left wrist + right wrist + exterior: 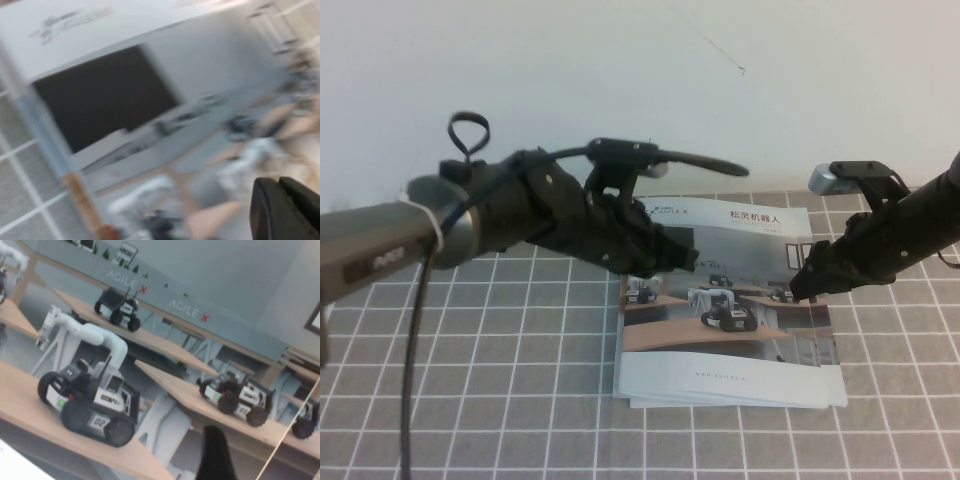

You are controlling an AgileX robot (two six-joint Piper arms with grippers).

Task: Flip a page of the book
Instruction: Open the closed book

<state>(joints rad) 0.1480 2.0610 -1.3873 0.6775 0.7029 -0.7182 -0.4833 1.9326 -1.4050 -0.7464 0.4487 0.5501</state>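
- Book (730, 330) lies shut on checked bench (500, 400); near edge and left side have free cloth.
- Page (740, 250), the cover, lies flat.
- Left gripper (685, 260) over cover's left part, right gripper (800, 285) at right edge; left closed, can't tell right's opening.
- Far: white wall (620, 70).

Evenly and softly lit from above in the high view, with only faint shadow under the book (730, 310) on the grid-lined table (520, 400). Mild glare across the page (740, 250), washing out its pale upper area. Left gripper (688, 260) and right gripper (798, 288) dark against the bright wall, detail lost in their black housings. Heavy motion blur throughout the left wrist view, print smeared, one black fingertip (287, 210) soft-edged. Right wrist view sharper, slightly soft and bluish, with one fingertip (215, 455) out of focus.
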